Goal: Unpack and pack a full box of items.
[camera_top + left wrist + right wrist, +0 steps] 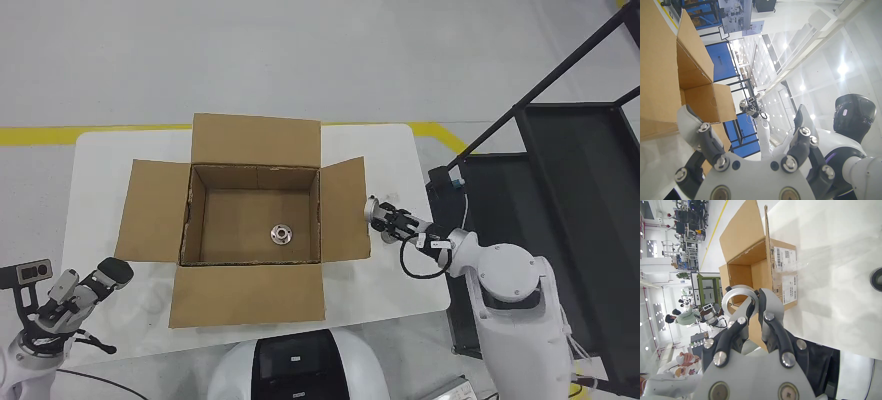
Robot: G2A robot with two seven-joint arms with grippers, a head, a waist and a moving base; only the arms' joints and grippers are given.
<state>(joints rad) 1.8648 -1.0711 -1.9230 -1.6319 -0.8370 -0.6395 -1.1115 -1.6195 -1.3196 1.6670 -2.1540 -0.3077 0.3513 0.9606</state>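
Note:
An open cardboard box (pixel 256 150) stands mid-table with its flaps spread out. One small metal ring part (pixel 280 235) lies on its floor. My right gripper (pixel 378 215) sits just beyond the box's right flap and is shut on a silver metal ring (pixel 740 300), which is pinched by its rim between the fingers (pixel 762 298). The box (pixel 745 256) stands behind the ring in that view. My left gripper (pixel 110 273) is at the table's near left corner, away from the box, and is open (pixel 745 117) with nothing between its fingers (pixel 688 117).
A dark round part (pixel 877 279) rests on the white table (pixel 400 290) to the right of the box, with a crumpled clear plastic bag (pixel 798 266) against the labelled box wall. A dark metal rack (pixel 570 180) stands to the table's right.

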